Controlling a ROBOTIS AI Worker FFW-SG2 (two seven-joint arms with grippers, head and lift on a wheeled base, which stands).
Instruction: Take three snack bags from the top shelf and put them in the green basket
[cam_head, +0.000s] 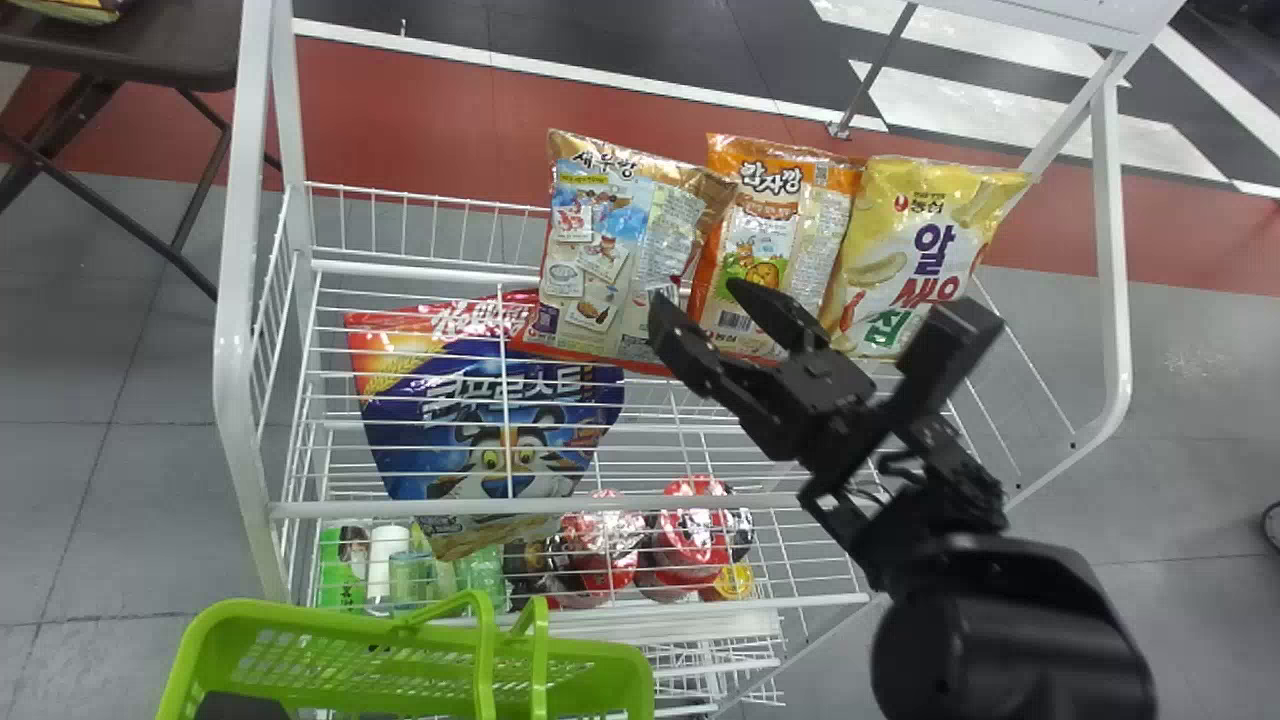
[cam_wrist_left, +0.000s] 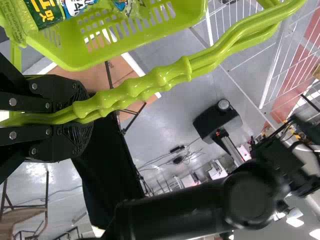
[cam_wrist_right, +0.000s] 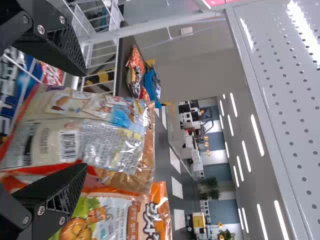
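My right gripper (cam_head: 712, 318) is open over the top shelf, in front of the brown-and-blue snack bag (cam_head: 598, 255) and the orange snack bag (cam_head: 770, 240). A yellow snack bag (cam_head: 915, 250) leans at the right of that row. In the right wrist view, the brown bag (cam_wrist_right: 100, 135) lies between the spread fingers of the right gripper (cam_wrist_right: 82, 120), and the orange bag (cam_wrist_right: 115, 215) is beside it. The green basket (cam_head: 400, 645) is held at the shelf's front left. In the left wrist view, my left gripper (cam_wrist_left: 75, 117) grips its handle (cam_wrist_left: 150, 82); packages (cam_wrist_left: 50, 10) lie inside the basket.
White frame posts (cam_head: 240, 300) bound the rack on both sides, with a front rail (cam_head: 560, 505) across it. Below the wires are a blue cereal bag (cam_head: 490, 440) and red packages (cam_head: 690, 540). A dark table (cam_head: 130, 40) stands behind at left.
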